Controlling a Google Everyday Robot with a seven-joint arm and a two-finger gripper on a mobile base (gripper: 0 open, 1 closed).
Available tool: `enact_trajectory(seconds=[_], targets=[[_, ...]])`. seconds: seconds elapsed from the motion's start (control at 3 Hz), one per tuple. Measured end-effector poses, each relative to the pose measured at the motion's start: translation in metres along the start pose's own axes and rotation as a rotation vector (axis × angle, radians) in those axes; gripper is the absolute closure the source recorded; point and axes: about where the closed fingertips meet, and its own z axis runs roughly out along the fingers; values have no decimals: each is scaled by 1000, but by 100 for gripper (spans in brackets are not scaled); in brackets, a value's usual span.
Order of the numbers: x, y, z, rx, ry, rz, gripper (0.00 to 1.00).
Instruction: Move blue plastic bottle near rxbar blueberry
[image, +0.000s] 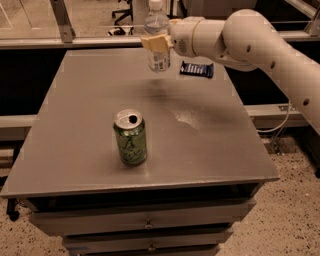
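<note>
My gripper (157, 43) is shut on the blue plastic bottle (158, 36), a clear bottle with a white cap and pale label, and holds it upright above the far middle of the grey table (75, 125). The rxbar blueberry (197, 69), a flat dark blue bar, lies on the table at the far right, a short way right of the bottle. The arm reaches in from the right.
An open green drink can (130, 137) stands near the table's front centre. Drawers (145, 224) sit under the tabletop. A metal rail (60, 42) runs behind the table. The table's right edge drops to a speckled floor (295, 200).
</note>
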Motion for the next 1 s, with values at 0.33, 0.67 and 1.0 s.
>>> enact_trajectory(seconds=[0.33, 0.67, 1.0], targets=[[-1, -5, 4, 15, -16, -18, 100], [-6, -32, 14, 46, -56, -87, 100], [-26, -78, 21, 88, -112, -167, 100]])
